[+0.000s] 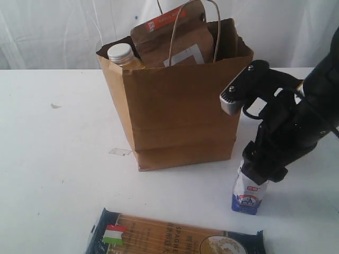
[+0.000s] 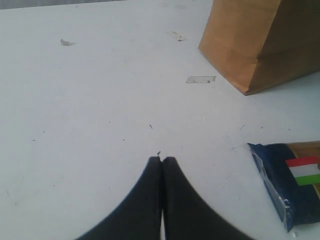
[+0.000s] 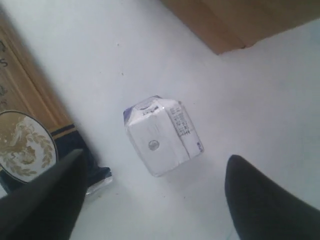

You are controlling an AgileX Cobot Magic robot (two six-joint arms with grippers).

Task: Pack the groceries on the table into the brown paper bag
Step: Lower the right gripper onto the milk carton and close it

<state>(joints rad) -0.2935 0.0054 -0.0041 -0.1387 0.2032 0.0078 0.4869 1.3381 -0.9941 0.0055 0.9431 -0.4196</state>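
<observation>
White table; right gripper stands open above white-blue carton, five o'clock of brown paper bag (left gripper pinched closed).

1. The flat dark-blue spaghetti pack, at the white table's camera-side edge, shows "SPAGHE…" beside a green-white-red flag sticker.
2. The small white-blue carton carries a red tag and fine print, both illegible.
3. The brown pouch has an orange label whose white lettering is illegible.
</observation>
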